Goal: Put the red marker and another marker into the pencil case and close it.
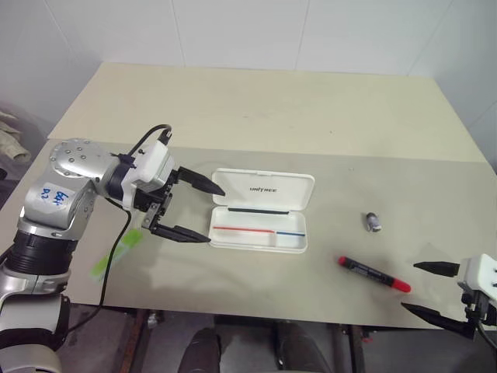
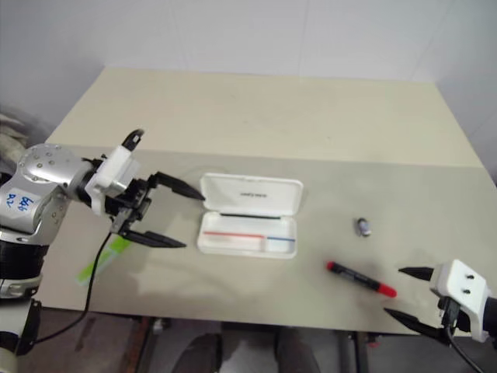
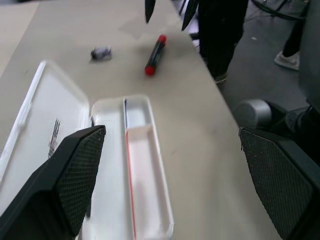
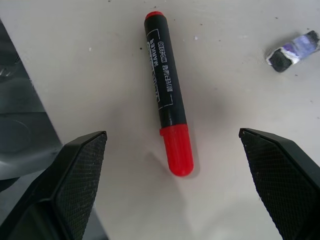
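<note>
So nothing's packed yet: pencil case (image 1: 262, 210) open and empty, red marker (image 1: 373, 273) right of it, green highlighter (image 1: 116, 253) left. Your left end effector (image 1: 191, 208) and right end effector (image 1: 435, 290) gape wide, empty.

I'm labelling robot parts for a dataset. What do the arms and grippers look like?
The left arm is silver metal with a studded round joint, black rings and a blue handwritten sticker. Both the left gripper and right gripper have white housings and black pointed jaws with textured pads. A black cable trails from the left.
</note>
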